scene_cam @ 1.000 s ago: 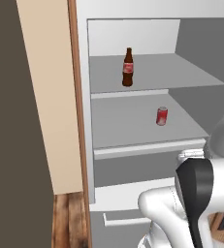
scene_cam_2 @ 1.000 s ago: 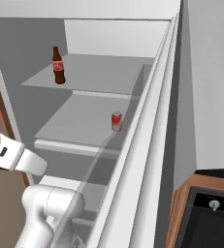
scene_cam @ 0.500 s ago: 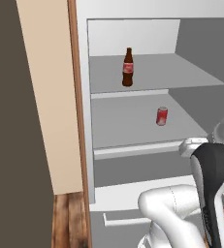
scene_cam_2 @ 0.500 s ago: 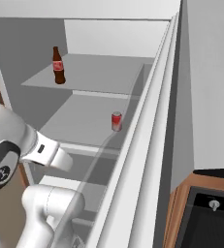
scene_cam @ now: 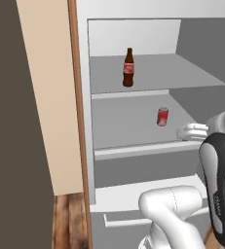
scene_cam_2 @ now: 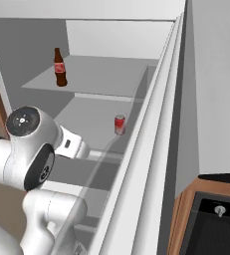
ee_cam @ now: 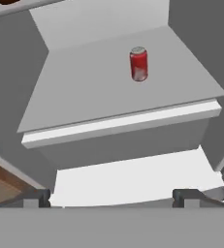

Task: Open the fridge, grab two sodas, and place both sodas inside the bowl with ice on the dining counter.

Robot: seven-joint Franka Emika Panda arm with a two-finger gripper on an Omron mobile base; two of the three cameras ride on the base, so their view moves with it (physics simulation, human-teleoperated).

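The fridge [scene_cam: 133, 36] stands open, its grey shelves bare apart from the two sodas. The brown bottle [scene_cam: 128, 68] [scene_cam_2: 60, 67] is upright on the upper shelf. The red can [scene_cam: 162, 116] [scene_cam_2: 120, 124] [ee_cam: 138, 64] stands on the middle shelf, towards its right. My gripper [scene_cam: 186, 132] [scene_cam_2: 84, 151] [ee_cam: 111, 199] hovers at that shelf's front edge, short of the can and slightly lower, open with nothing between its fingertips. The bowl with ice and the dining counter are out of view.
The open fridge door [scene_cam_2: 156, 149] runs close along the arm's right side. A tan panel with a wood edge [scene_cam: 50, 97] borders the fridge on the left. The lower drawer [scene_cam: 128, 209] sits under the shelves. A dark appliance [scene_cam_2: 216, 219] is at the lower right.
The arm has swung up and forward, bringing the hand from low in front of the fridge to the middle shelf's front edge. The jaws stayed open. The sodas have not moved.
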